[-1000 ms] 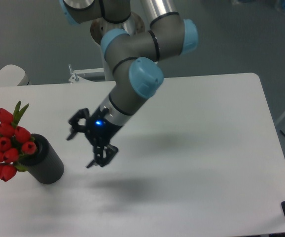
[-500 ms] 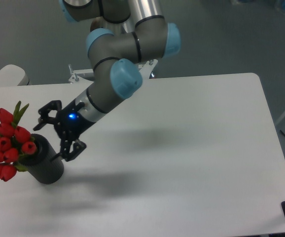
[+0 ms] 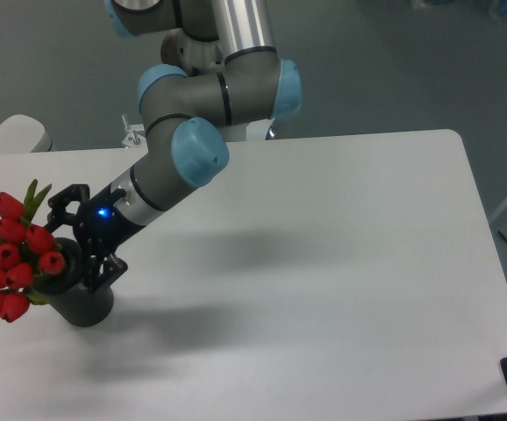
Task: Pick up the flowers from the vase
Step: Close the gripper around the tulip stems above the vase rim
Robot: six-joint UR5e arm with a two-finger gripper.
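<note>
Red tulip flowers [image 3: 15, 260] are standing in the matte black vase [image 3: 82, 298], which is sitting near the left edge of the white table [image 3: 341, 263]; the buds are leaning out to the left of the vase's mouth, with green leaves poking up above them.

In the fixed camera's view the gripper [image 3: 78, 235] is hovering right at the vase's top, on its right side, with its two black fingers spread apart and holding nothing. One finger is reaching above the buds and the other is sitting low against the vase's upper wall. Whether the lower finger is touching the vase cannot be told.

To do this step well, the fingers probably need to be bracketing the stems or the bunch just above the rim, not the vase wall itself. Closing gently should be avoiding crushed buds, and lifting along the stems' lean looks wiser than pulling sideways, since a sideways drag could be tipping the vase.

No brand, label or readable writing is showing anywhere; only a small blue light is glowing on the gripper's body.
</note>
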